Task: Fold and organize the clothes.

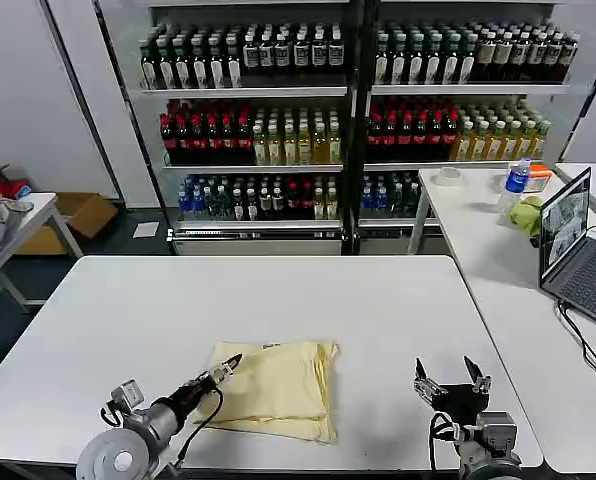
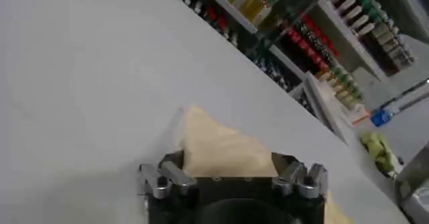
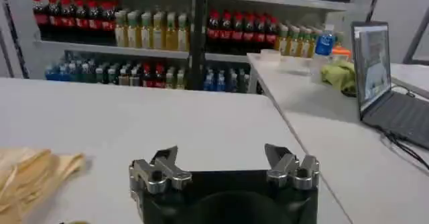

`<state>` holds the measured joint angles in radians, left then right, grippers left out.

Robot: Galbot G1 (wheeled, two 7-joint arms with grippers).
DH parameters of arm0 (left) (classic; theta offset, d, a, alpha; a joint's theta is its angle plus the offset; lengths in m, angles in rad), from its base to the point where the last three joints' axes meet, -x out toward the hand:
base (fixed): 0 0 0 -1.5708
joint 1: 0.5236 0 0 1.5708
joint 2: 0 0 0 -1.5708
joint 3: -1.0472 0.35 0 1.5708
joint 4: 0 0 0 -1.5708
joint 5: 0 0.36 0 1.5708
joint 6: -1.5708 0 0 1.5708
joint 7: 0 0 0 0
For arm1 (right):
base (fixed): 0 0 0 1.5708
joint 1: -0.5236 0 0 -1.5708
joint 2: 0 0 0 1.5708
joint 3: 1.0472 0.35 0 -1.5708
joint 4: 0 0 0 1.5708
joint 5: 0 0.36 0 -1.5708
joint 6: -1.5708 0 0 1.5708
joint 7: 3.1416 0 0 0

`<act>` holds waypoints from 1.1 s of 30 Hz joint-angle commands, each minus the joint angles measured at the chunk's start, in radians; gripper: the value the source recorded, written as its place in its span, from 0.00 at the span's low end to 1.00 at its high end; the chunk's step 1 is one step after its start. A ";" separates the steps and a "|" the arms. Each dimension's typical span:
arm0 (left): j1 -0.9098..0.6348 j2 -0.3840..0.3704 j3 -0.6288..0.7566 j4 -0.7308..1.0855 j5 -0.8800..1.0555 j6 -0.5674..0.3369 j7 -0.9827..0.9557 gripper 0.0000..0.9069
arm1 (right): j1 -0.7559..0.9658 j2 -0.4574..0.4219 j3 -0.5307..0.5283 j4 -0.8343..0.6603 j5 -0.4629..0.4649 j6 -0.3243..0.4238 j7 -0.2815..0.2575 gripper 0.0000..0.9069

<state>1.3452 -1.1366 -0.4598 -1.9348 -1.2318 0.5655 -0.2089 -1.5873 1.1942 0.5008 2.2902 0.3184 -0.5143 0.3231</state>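
Observation:
The clothes are one pale yellow T-shirt [image 1: 283, 388], folded into a rough rectangle near the front of the white table [image 1: 278, 300]. My left gripper [image 1: 227, 368] is at the shirt's left edge. In the left wrist view this gripper [image 2: 228, 159] is open, its fingers [image 2: 169, 176] spread wide, with a corner of the shirt [image 2: 221, 148] between them. My right gripper [image 1: 451, 380] is open over bare table to the right of the shirt, apart from it. In the right wrist view this gripper [image 3: 220, 153] holds nothing, and the shirt [image 3: 30, 175] lies off to one side.
A second white table [image 1: 488, 240] on the right carries an open laptop [image 1: 576, 245], a green cloth lump [image 1: 527, 214] and a blue bottle [image 1: 517, 180]. Shelves of drink bottles [image 1: 278, 130] stand behind. Another table [image 1: 13, 225] and cardboard boxes [image 1: 83, 215] are at the left.

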 commanded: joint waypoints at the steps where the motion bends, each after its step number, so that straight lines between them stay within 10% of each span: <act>1: -0.002 -0.045 0.016 0.034 0.004 -0.010 0.008 0.01 | -0.005 -0.001 0.004 0.006 0.001 0.000 0.001 1.00; 22: 0.020 -0.119 -0.129 -0.051 -0.181 -0.032 -0.015 0.01 | -0.003 -0.011 0.008 0.019 0.013 0.000 0.001 1.00; 33: 0.085 0.125 -0.495 -0.102 -0.374 -0.012 -0.088 0.01 | 0.037 -0.013 -0.010 0.014 0.031 -0.001 0.002 1.00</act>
<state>1.3941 -1.1926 -0.6542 -1.9953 -1.4244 0.5390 -0.2510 -1.5693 1.1809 0.4981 2.3061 0.3428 -0.5148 0.3244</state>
